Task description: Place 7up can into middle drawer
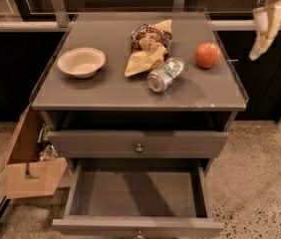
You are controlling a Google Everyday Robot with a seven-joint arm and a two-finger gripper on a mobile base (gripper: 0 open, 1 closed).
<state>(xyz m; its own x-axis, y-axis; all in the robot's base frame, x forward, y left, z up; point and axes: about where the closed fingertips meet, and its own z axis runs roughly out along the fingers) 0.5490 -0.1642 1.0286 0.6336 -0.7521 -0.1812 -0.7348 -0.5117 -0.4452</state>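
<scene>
The 7up can [165, 74] lies on its side on our bench [105, 91] beside the snack bag [148, 49], the middle drawer [130, 193] open below. Our gripper [266, 26] hangs upper right; it is open

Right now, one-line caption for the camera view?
7up can lying on the cabinet top, middle drawer open below, gripper hovering upper right.

7up can [165, 74] shiny metal; bench [105, 91] matt grey; middle drawer [135, 193] matt; claw [260, 46], top right, smooth cream plastic.
</scene>
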